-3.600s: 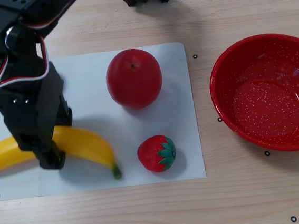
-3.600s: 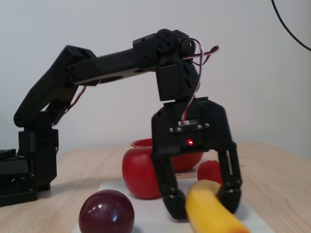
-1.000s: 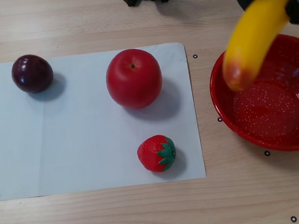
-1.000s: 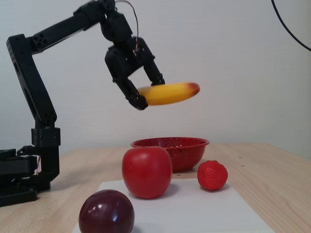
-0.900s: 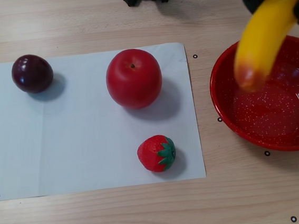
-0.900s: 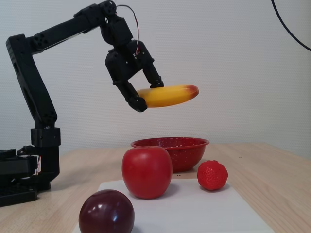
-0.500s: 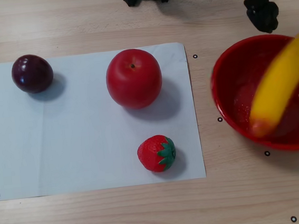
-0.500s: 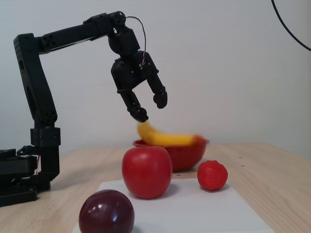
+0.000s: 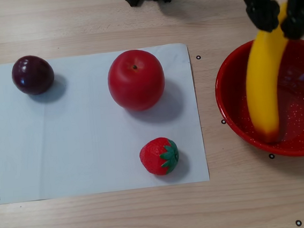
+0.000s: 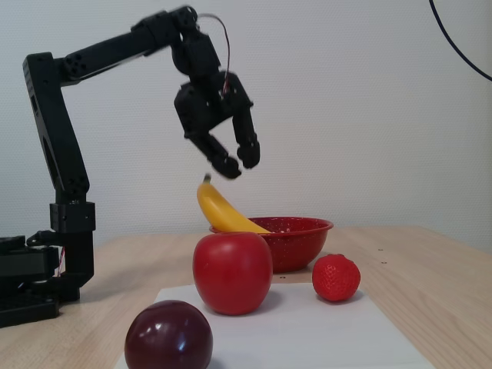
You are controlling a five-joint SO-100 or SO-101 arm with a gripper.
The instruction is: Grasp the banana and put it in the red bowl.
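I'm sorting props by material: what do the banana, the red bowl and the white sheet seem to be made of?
The banana looks like smooth, glossy moulded plastic: even yellow, soft sheen, dark tip. The red bowl has a glossy red finish with fine white speckles and reflections; enamelled metal or plastic, I cannot tell which. The white sheet looks like matt paper, thin and flat with a faint fold line.

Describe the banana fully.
The banana is long, curved, glossy yellow, plastic-looking, with a dark lower tip. It leans tilted in the red bowl, lower end on the bowl's inside, upper end sticking out over the rim. In the fixed view the open gripper hangs just above it, not touching.
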